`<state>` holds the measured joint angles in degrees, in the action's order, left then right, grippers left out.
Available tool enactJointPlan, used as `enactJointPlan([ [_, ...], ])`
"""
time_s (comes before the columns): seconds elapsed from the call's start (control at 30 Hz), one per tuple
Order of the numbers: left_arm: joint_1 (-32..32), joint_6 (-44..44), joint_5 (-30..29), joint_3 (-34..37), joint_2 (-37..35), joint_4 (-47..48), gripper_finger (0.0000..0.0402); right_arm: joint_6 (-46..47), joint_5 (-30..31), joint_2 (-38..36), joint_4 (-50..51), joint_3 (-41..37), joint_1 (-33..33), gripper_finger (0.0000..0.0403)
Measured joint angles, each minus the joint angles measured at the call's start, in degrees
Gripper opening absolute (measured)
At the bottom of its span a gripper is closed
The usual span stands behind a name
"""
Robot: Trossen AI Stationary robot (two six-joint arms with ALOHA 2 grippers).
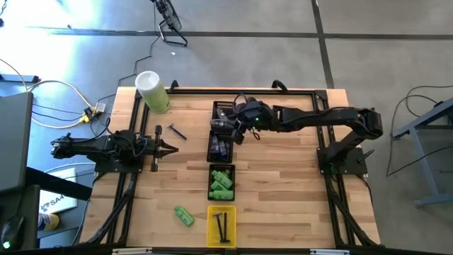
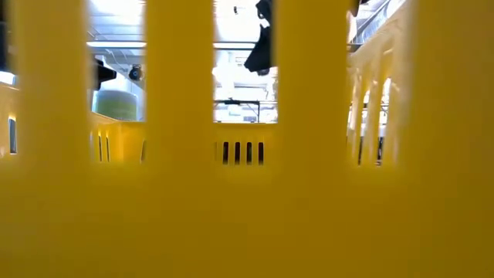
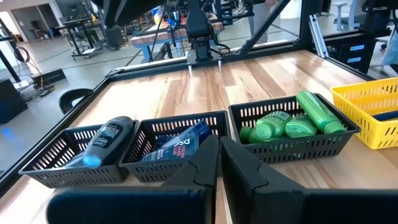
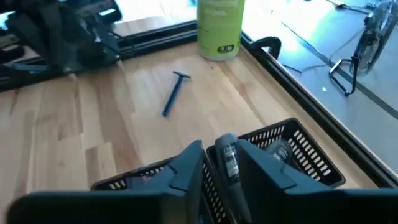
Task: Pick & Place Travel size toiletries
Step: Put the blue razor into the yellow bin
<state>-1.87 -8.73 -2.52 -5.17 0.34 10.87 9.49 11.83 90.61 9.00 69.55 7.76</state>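
Gripping grey tube | right hand | over black tray

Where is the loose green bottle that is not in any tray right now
In the high view the green bottle lies alone on the wooden table, near the front edge on the left arm's side, just left of the yellow tray.

Bright daylight, floor glare, blurred foreground.
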Motion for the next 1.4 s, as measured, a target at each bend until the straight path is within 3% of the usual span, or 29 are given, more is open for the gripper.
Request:
enactJointPlan([
  [0.23, -0.01, 0.17, -0.02, 0.0, 0.02, 0.0, 0.0015, -0.77, 0.04, -1.04, 7.6, -0.06, -2.46, 0.0011],
  [0.53, 0.0, 0.17, 0.0, 0.0, 0.0, 0.02, 0.0015, 4.39, 0.45, -3.45, 21.66, -0.16, -6.91, 0.0003],
  [0.93, -0.02, 0.26, 0.0, 0.0, 0.02, 0.02, 0.0015, 16.71, 19.81, -16.77, 41.26, -0.16, -13.37, 0.0002],
  [1.13, 0.0, 0.46, 0.0, 0.0, 0.02, -0.01, 0.0015, 17.3, 21.92, -23.95, 36.19, -8.38, -15.94, 0.0002],
  [1.4, 0.0, 0.87, 0.02, 0.04, 0.02, -0.29, 0.0015, 15.61, 21.02, -32.45, 13.09, -29.77, -16.51, 0.0002],
])
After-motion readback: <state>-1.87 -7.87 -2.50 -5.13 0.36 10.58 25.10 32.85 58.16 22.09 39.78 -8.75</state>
